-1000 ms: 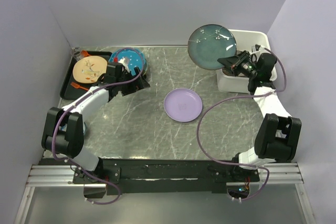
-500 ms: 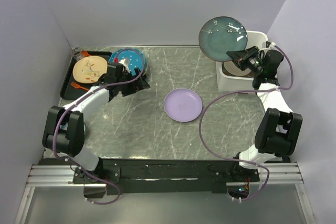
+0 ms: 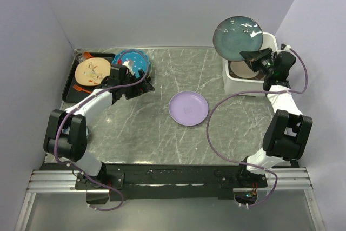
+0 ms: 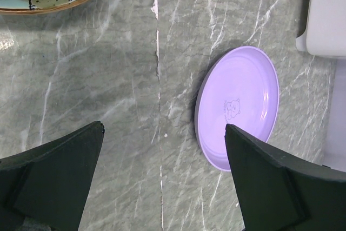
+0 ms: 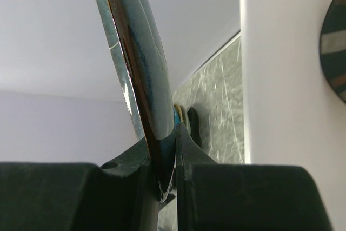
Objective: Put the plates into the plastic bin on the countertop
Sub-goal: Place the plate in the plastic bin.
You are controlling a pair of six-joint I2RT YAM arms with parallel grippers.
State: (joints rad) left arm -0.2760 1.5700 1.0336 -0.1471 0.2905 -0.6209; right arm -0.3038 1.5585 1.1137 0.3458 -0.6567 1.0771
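My right gripper (image 3: pixel 253 56) is shut on the lower rim of a dark blue-grey plate (image 3: pixel 238 37), which stands tilted on edge above the white plastic bin (image 3: pixel 268 40). In the right wrist view the fingers (image 5: pixel 168 182) pinch that plate (image 5: pixel 143 79) beside the bin wall (image 5: pixel 286 79). A brownish plate (image 3: pixel 243 70) lies inside the bin. A lavender plate (image 3: pixel 188 108) lies flat mid-countertop (image 3: pixel 162 133). My left gripper (image 3: pixel 139 82) is open and empty next to a teal patterned plate (image 3: pixel 131 63); its view shows the fingers (image 4: pixel 163 128) spread over bare countertop, with the lavender plate (image 4: pixel 238 106) to the right.
A black tray (image 3: pixel 71 82) at the far left holds a cream-orange plate (image 3: pixel 93 71). Grey walls close in the back and both sides. The bin stands in the back right corner, and its corner (image 4: pixel 327 14) shows in the left wrist view.
The right gripper has carried the blue-grey plate to the right, from beside the bin to above it. The left arm has not moved.
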